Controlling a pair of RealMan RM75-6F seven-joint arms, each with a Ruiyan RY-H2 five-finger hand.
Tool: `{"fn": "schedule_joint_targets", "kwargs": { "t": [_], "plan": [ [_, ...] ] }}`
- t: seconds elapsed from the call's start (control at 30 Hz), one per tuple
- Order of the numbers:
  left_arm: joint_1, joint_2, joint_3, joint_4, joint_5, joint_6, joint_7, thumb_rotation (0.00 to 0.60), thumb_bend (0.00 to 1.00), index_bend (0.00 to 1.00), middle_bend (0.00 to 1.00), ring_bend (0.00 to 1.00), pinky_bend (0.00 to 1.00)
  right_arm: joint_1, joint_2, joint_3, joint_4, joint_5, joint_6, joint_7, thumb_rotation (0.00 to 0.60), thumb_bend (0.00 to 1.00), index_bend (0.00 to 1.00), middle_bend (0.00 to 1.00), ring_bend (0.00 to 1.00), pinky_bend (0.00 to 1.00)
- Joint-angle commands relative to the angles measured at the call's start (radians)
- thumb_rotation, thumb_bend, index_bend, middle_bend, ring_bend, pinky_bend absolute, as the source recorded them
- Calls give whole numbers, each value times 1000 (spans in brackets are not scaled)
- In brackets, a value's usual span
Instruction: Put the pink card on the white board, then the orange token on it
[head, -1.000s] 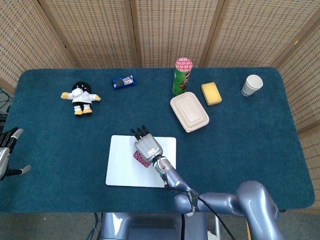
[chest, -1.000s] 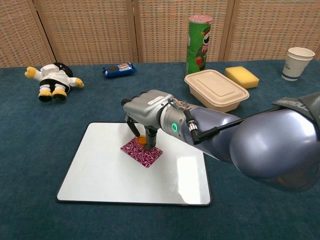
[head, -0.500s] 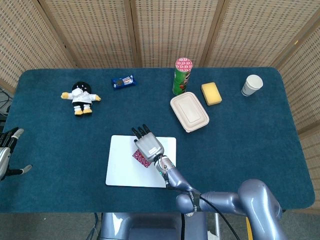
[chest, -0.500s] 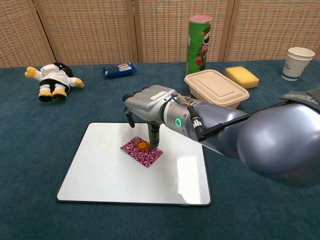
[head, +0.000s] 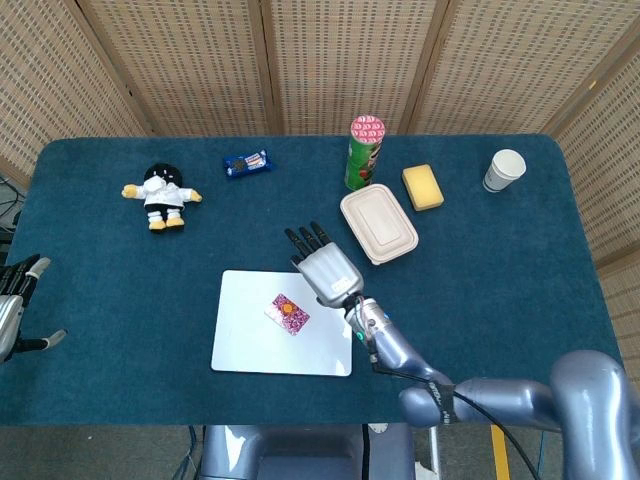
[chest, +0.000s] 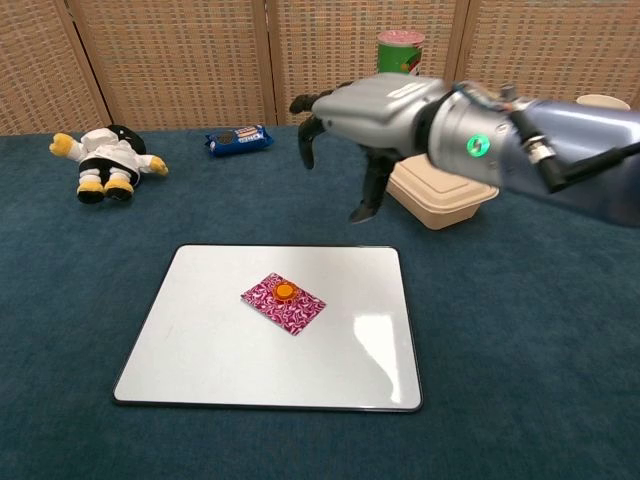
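Observation:
The pink patterned card (head: 287, 313) (chest: 284, 302) lies flat on the white board (head: 245, 340) (chest: 220, 350). The small orange token (head: 285, 310) (chest: 285, 291) sits on the card's upper part. My right hand (head: 325, 268) (chest: 375, 120) hovers above the board's far right corner, fingers apart and pointing forward, holding nothing. My left hand (head: 15, 305) shows only at the left edge of the head view, off the table, fingers spread and empty.
A beige lidded box (head: 378, 223) (chest: 440, 180) lies just behind my right hand, with a green chips can (head: 364, 152), a yellow sponge (head: 423, 187) and a paper cup (head: 504, 170) further back. A plush toy (head: 160, 197) and a blue snack pack (head: 247, 162) lie at the back left.
My right hand let go of the orange token on the card, then rose and moved forward and to the right, off the board. Card and token stay in place.

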Motion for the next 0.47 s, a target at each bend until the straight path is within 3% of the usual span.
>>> {"fn": "schedule_joint_targets", "kwargs": {
  "t": [0.03, 0.1, 0.2, 0.23, 0.3, 0.47],
  "plan": [
    [2, -2, 2, 0, 7, 7, 0, 600, 0, 0, 0, 0, 0, -151, 189, -87, -124, -229, 113, 180, 600, 101, 235, 0, 0, 0],
    [7, -6, 0, 1, 11, 23, 7, 600, 0, 0, 0, 0, 0, -253, 294, -149, -142, -349, 204, 315, 600, 11, 159, 0, 0, 0],
    [13, -20, -6, 7, 7, 50, 35, 600, 0, 0, 0, 0, 0, -356, 371, -212, -104, -423, 295, 422, 600, 0, 19, 0, 0, 0],
    [16, -22, -5, 5, 12, 57, 36, 600, 0, 0, 0, 0, 0, -431, 403, -246, -65, -430, 371, 459, 600, 0, 4, 0, 0, 0],
    [22, -23, -2, 4, 22, 70, 35, 600, 0, 0, 0, 0, 0, -527, 416, -282, 7, -474, 473, 559, 600, 0, 0, 0, 0, 0],
    [35, -17, 0, 2, 40, 99, 15, 600, 0, 0, 0, 0, 0, -687, 389, -314, 156, -503, 612, 776, 600, 0, 0, 0, 0, 0]
  ]
}}
